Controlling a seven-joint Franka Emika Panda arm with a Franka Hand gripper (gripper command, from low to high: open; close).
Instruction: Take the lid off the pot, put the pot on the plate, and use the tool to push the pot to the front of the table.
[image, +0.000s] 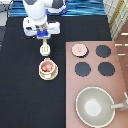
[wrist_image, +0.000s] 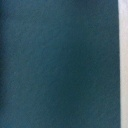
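1. Black table (image: 20, 95) fills most of the exterior view, with a pinkish-brown stove counter (image: 95, 85) set into its right and bottom-right part; a blue band runs along the view's top edge and a pale tiled strip shows at the top right corner.
2. On the stove counter lie three bare black burners (image: 103, 51), and the pale-pink lid (image: 78, 49) rests on the fourth spot, at the counter's top left, already off the pot.
3. Lower on the counter is a large grey sink basin, its tap at the view's right.
4. The pot (image: 47, 66), open with reddish contents showing, sits on the tan plate (image: 48, 75) on the table, just left of the stove counter's edge.
5. The gripper (image: 44, 37) is near the view's top, left of centre, above the pot, and its fingers are clamped on the handle of the cream tool (image: 45, 48).
6. The tool hangs toward the view's bottom, its slotted head just above the pot's far rim; contact between the two cannot be told.
7. Nothing stands between the pot and the table's bottom edge.
8. The wrist view shows only a flat dark blue-green surface and a pale strip (wrist_image: 124, 64) along one edge; none of the task's things appear in it, while the exterior view shows them all.
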